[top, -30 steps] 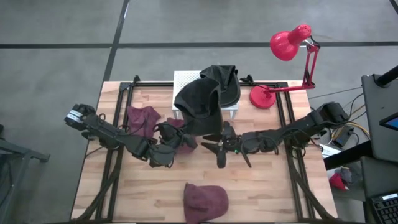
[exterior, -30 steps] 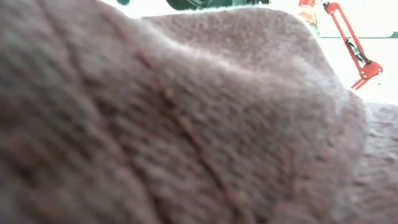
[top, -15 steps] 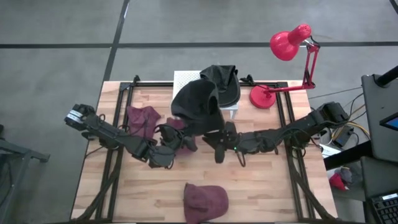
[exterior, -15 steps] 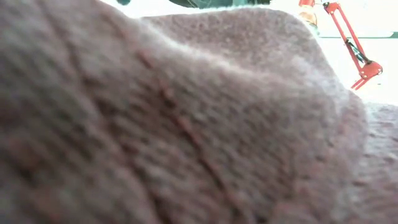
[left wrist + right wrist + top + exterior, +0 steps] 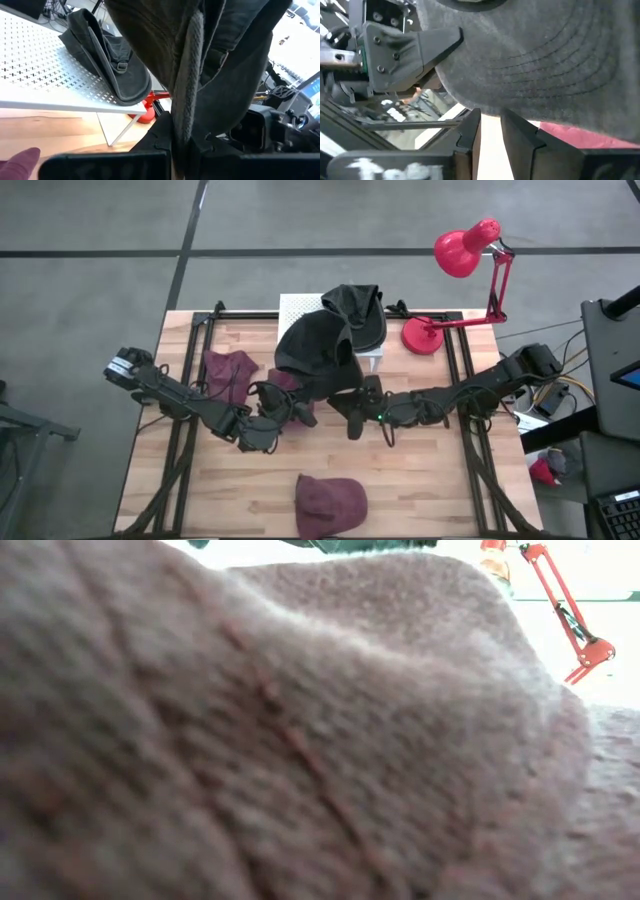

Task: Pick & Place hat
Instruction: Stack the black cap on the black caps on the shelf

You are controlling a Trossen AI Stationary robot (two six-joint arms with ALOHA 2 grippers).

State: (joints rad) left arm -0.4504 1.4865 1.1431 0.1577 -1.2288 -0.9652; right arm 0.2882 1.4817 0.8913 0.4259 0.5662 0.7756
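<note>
Currently both grippers meet under the dark cap [image 5: 318,350] mid-table. Left gripper [image 5: 290,406] pinches its edge. Right gripper [image 5: 352,404]: fingers narrowly apart at its brim.

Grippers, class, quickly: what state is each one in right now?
Left gripper: shut on the dark cap, as the left wrist view shows.
Right gripper: at the cap's brim, with a narrow gap showing; grip cannot be told.

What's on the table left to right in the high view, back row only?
Maroon hat → white stand → black hat on the stand → red lamp base.
</note>
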